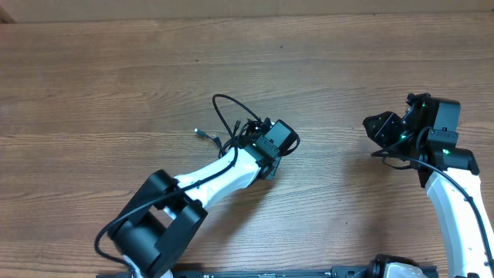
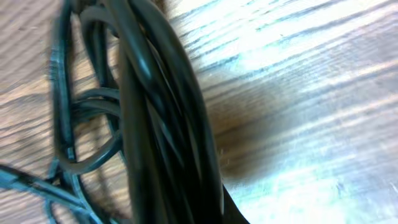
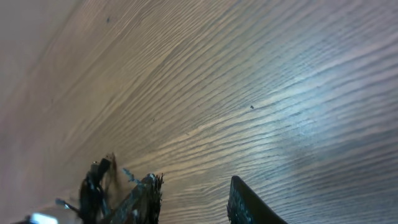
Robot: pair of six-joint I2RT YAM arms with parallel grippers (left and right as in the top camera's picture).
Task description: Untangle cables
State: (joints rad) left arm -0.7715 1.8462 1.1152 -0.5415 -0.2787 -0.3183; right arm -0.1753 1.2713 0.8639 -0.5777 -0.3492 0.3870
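Evidently limp, the cables (image 2: 155, 124) are clamped mid-bunch by the left gripper (image 1: 248, 137); the plug end (image 1: 199, 133) is recommended for the parted right gripper (image 3: 194, 186)

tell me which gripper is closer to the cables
Left. The left gripper sits right on the cables, shut on the bunch. The right gripper is open, well off to their right over bare table, touching none of them.

Thin black cables (image 1: 234, 133) sit bunched in tangled loops at centre frame, a small plug (image 1: 199, 132) trailing left.
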